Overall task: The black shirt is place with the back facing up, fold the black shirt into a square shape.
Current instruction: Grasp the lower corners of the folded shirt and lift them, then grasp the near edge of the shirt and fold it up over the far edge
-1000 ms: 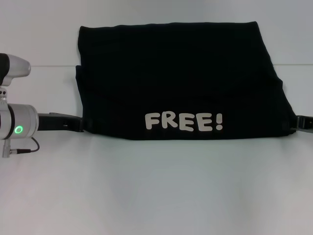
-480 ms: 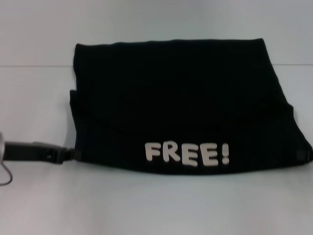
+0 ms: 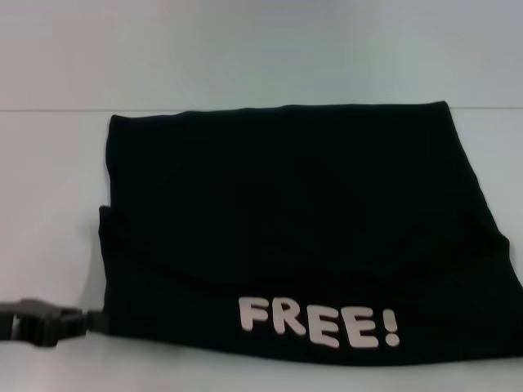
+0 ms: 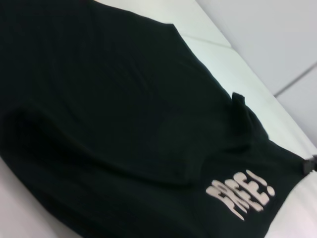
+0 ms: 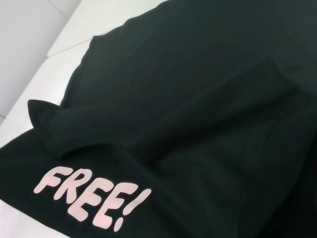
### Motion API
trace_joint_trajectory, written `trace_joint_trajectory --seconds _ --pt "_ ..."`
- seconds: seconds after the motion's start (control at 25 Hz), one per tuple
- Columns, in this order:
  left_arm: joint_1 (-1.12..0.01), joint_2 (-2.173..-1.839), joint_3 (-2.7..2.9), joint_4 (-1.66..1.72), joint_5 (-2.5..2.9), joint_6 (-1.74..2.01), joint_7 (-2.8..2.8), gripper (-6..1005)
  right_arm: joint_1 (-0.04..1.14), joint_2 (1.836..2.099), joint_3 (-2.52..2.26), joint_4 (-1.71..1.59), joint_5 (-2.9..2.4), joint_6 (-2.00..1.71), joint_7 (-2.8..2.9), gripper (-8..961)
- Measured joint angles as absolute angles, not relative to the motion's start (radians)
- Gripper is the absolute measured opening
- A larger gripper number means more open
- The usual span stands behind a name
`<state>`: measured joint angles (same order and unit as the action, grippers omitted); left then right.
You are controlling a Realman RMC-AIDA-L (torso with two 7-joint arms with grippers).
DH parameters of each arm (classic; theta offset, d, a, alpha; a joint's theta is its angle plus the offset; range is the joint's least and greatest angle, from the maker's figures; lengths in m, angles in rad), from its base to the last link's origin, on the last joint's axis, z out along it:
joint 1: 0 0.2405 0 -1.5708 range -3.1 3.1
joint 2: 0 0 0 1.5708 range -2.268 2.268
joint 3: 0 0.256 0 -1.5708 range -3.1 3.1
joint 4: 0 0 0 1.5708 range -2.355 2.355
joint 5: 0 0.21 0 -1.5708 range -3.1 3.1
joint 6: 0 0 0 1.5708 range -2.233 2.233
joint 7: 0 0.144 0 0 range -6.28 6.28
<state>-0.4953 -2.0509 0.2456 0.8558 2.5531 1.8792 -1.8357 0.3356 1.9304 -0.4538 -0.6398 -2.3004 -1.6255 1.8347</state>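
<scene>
Jaws on my left gripper (image 3: 91,321) meet the near left corner of the black shirt (image 3: 294,220), but the fabric hides the tips, so I cannot tell whether they are clamped on the cloth or merely touching it. My right gripper (image 4: 310,164) shows only as a small dark part at the far edge of the garment in the left wrist view, and its jaw state cannot be determined either; it is out of the head view. The shirt lies across the white table (image 3: 49,204) as a wide folded panel, with the cream lettering (image 3: 319,324) running along the near edge and an upper layer overlapping a lower one toward the far side. I judge the fold as partly done: the shape is a broad rectangle, wider than deep, not yet square. I expect the fabric to be light, limp and without stiffness; it will drape, sag between two hold points and drag on the table surface if moved low. I judge the correct hold points to be the two near corners, pinching through all layers at once so that the lower layer does not slip free. Uneven lift between the two sides would probably skew the fold line.
</scene>
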Motion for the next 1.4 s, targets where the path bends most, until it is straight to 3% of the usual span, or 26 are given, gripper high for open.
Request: trace_joint_trajectory --seconds 0.44,0.72,0.88,1.24,1.4 --pt "-0.409 -2.073 0.203 0.872 2.633 1.999 -1.791 3 0.186 1.928 -0.409 -0.651 -2.333 -1.779 1.797 52" --pt "-0.395 -2.08 0.182 0.888 2.644 2.034 -1.788 3 0.173 1.924 -0.351 -0.651 -2.352 -1.804 1.774 51" --pt "-0.46 -2.055 0.158 0.855 2.629 1.981 -1.793 3 0.228 1.923 -0.293 -0.651 -2.35 -1.781 1.756 51" --pt "-0.715 -1.962 0.187 0.652 2.618 1.643 -1.878 2 0.449 1.916 -0.274 -0.635 -2.352 -1.593 1.811 51" --pt "-0.796 -1.945 0.224 0.599 2.619 1.45 -1.906 2 0.544 1.907 -0.298 -0.602 -2.353 -1.442 1.866 52"
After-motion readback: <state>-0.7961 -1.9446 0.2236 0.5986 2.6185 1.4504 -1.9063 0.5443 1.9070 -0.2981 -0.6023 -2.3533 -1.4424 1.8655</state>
